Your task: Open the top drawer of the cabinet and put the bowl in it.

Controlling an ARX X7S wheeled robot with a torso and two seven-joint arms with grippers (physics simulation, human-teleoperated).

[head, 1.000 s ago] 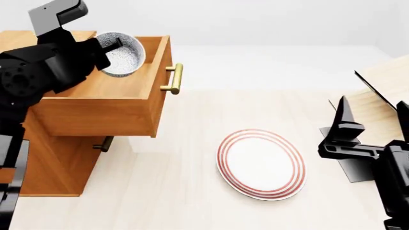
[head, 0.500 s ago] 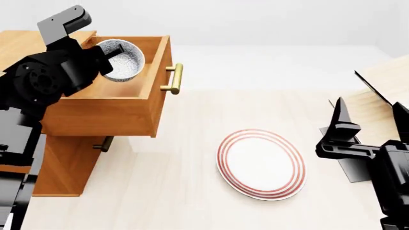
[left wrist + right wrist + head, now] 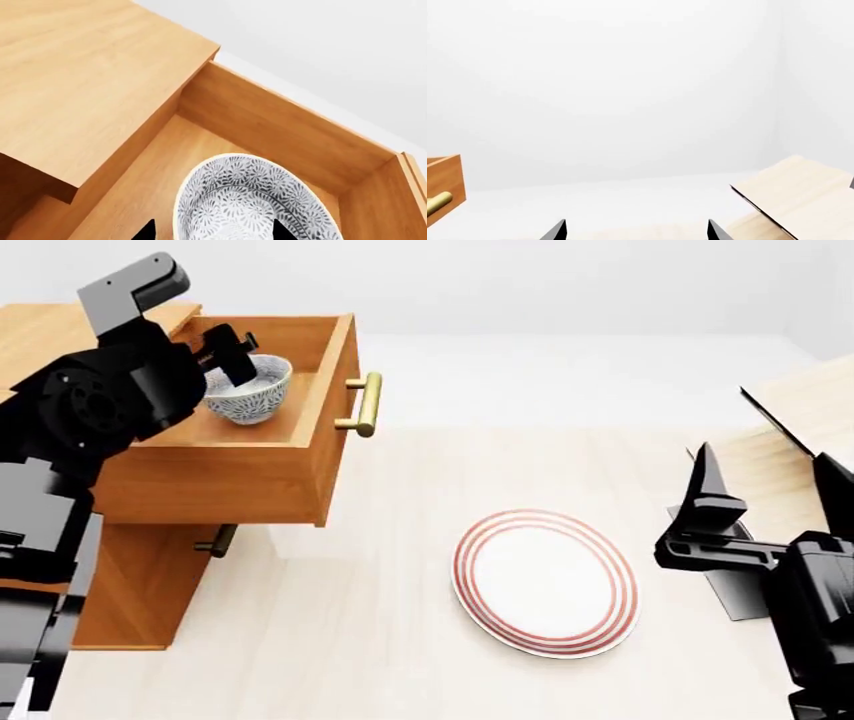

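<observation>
Bowl (image 3: 250, 389) sits upright on the floor of the top drawer (image 3: 274, 475), which is pulled out of the cabinet (image 3: 127, 580). Left gripper (image 3: 235, 352) hangs just above the bowl's rim, fingers spread apart, nothing clamped. In the left wrist view the two black fingertips (image 3: 143, 232) stand either side of the bowl's rim, one outside the bowl and one over its inside; the drawer's far wall (image 3: 287, 132) lies beyond the bowl and the cabinet top (image 3: 80, 80) is off to one side of the claw. The drawer's brass handle (image 3: 363, 404) is on the drawer front, on the far side of the bowl from the left arm.

Right gripper (image 3: 707, 515) is well apart from the cabinet, low over the table (image 3: 387, 570), fingers spread, holding nothing. The red-ringed plate (image 3: 545, 581) lies flat on the table just to that claw's left. The pale wooden rack (image 3: 801, 410) stands ahead of it to its right. Right wrist view shows both fingertips (image 3: 557, 231) apart, facing mostly blank white wall.
</observation>
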